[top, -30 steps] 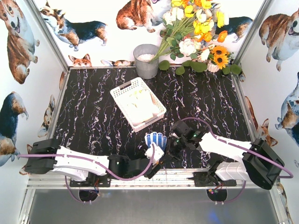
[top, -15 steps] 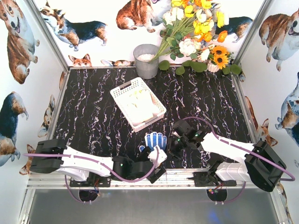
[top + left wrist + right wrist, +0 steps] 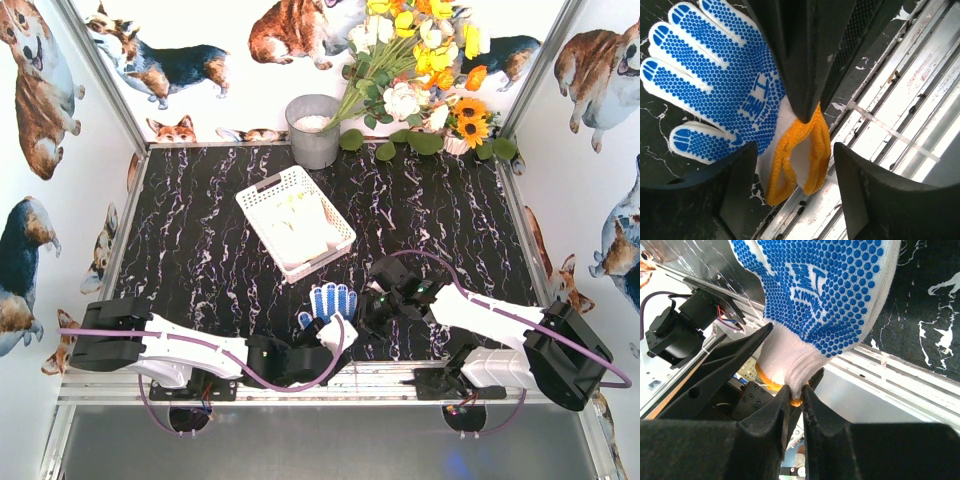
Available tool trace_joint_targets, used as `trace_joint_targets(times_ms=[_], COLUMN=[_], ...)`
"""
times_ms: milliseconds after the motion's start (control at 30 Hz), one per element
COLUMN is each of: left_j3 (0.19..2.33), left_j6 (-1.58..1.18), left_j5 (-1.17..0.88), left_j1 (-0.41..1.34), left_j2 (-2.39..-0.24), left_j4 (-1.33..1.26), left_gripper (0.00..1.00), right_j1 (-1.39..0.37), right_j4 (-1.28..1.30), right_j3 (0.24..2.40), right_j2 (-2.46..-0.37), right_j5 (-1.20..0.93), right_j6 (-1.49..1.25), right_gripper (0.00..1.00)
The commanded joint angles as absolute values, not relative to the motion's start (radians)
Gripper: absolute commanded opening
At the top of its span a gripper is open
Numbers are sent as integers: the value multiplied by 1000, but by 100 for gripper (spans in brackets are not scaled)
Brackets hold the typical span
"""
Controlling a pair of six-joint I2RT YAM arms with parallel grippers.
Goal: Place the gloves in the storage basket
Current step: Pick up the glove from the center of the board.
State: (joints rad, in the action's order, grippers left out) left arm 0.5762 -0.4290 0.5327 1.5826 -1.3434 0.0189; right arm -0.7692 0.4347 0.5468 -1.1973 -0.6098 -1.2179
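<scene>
Our right gripper is clamped on the white, orange-edged cuff of the blue-dotted glove, pinching it between both fingers. Our left gripper stands spread, one finger on either side of that same cuff, not gripping it. The glove lies dotted side up at the near edge of the black marbled table, with its fingers pointing away from us and its cuff over the metal rail. The basket sits close by, farther back and a little left.
</scene>
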Motion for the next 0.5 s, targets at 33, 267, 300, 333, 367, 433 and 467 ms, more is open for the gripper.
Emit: trace_joint_targets(times_ms=[33,267,300,333,367,433,467], left_j3=[612,626,625,624,622,620,620], left_j6=[-408,-408,-411,-414,-417,-424,-427], left_j5=[510,485,481,478,475,473,475], left_j1=[1580,1572,1572,1572,1572,1572,1572], left_j2=[-1383,-1439,-1442,-1443,-1443,-1442,-1440], left_j4=[-56,-89,-88,-88,-86,-82,-79], left_gripper=[54,39,35,31,27,18,15], right_j1=[-764,-764,-764,-764,-764,-763,-762], right_j4=[377,366,365,363,363,363,362], right_j3=[561,555,554,555,555,555,555], right_j2=[-1178,-1177,-1176,-1174,-1171,-1167,-1166], right_j5=[-633,-636,-637,-637,-635,-631,-629], right_j6=[-1234,-1242,-1242,-1243,-1243,-1242,-1242], right_gripper=[7,7,7,7,7,8,8])
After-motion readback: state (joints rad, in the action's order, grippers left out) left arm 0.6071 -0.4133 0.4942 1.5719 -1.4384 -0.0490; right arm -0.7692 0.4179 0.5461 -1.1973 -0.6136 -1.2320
